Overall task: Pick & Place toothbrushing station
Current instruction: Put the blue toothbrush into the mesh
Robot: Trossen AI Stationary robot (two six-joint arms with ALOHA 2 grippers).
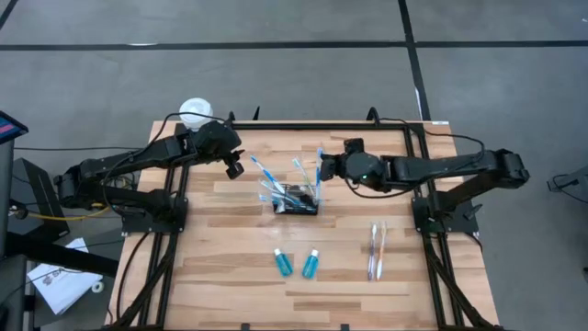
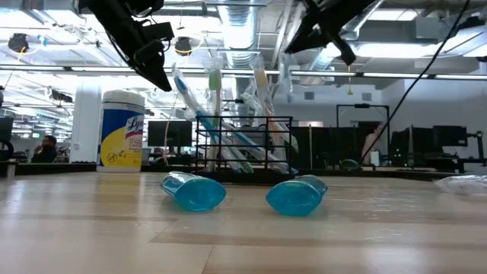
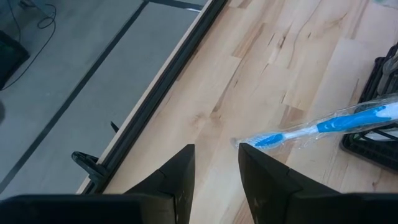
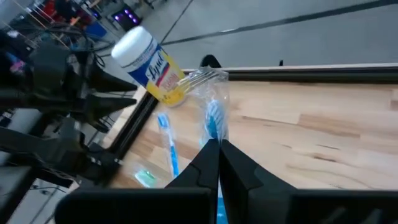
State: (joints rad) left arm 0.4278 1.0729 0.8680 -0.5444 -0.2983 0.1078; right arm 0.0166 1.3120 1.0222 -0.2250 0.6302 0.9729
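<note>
The black wire-mesh basket (image 1: 296, 199) stands mid-table with several wrapped toothbrushes leaning out of it; it also shows in the low view (image 2: 243, 144). My right gripper (image 1: 323, 168) is at the basket's far right corner, shut on a wrapped blue toothbrush (image 4: 214, 118). My left gripper (image 1: 235, 166) is open and empty, left of the basket. Its fingertips (image 3: 216, 163) are close to the free end of another blue toothbrush (image 3: 317, 126) that leans out of the basket. Two teal tubes (image 1: 295, 263) lie on the table nearer the front. My right gripper pinches the wrapped blue toothbrush between its two fingers, on its upper part (image 4: 215, 138) below the crinkled wrapper end (image 4: 208, 78). The fingers come about level from the table's right and lie across it. The brush stands nearly upright; its lower part shows below the fingers.
A white-lidded canister with a yellow label (image 1: 195, 113) stands at the far left corner. Two toothbrushes (image 1: 375, 250) lie side by side on the table at the front right. Bare wood lies around the tubes and along the front.
</note>
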